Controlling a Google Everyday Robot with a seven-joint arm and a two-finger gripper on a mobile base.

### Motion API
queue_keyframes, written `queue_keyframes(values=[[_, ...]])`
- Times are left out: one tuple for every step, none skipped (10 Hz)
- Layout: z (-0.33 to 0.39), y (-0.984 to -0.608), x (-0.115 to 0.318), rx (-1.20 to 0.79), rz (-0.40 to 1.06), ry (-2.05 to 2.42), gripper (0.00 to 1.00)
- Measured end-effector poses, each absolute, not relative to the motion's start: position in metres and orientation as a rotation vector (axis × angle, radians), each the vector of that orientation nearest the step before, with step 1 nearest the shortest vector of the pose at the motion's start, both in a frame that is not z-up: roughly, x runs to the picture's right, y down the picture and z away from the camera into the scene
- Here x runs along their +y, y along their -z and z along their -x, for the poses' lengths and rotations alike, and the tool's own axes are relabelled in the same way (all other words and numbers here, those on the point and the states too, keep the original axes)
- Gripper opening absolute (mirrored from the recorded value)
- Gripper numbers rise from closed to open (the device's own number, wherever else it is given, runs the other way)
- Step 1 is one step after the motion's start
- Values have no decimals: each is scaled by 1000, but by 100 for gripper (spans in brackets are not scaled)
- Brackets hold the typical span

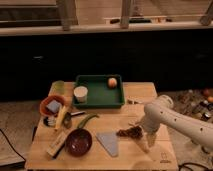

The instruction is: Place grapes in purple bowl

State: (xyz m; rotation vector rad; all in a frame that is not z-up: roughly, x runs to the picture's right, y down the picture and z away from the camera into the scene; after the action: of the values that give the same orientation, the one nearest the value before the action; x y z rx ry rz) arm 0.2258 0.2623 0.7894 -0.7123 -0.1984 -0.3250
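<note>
The grapes, a small knobbly dark reddish-brown bunch, lie on the wooden table right of centre. The purple bowl, glossy maroon inside, sits at the front left of the table and holds nothing. My gripper hangs from the white arm just right of the grapes, low over the table, close beside the bunch.
A green tray at the back holds a white cup and an orange round fruit. An orange bowl with a blue thing, a banana, a green pepper, a grey cloth and a box lie around the purple bowl.
</note>
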Motion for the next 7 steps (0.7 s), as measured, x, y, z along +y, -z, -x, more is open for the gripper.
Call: queue_keyframes(values=[[-226,-790,263,-206,712,336,80],[-225,-791,263,-212,711,351,80],[-223,-791,263,-214,711,361,78],[-224,-792,263,-213,710,367,77],[-225,-792,264,-217,710,371,77],[-225,-792,265,-220,711,376,79],[-224,-793,264,-226,710,383,80]])
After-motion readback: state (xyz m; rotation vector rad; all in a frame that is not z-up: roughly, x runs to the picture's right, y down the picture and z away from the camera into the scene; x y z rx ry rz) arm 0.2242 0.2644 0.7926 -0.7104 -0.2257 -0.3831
